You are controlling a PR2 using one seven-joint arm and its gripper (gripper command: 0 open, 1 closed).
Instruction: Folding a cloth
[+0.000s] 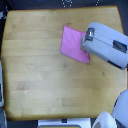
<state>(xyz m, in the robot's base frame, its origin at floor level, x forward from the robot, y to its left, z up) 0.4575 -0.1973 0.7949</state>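
The cloth (71,43) is a plain pink-magenta sheet lying flat on the wooden table (40,65), toward the exterior view's upper right. A grey-white arm comes in from the exterior view's right and covers the cloth's right edge. Its gripper end (88,36) sits over that edge, but the fingers are hidden under the arm's housing, so whether they hold the cloth does not show.
The table's dark edges frame the view. White robot parts (112,117) sit at the exterior view's lower right, and a pale object (1,87) lies at the left edge.
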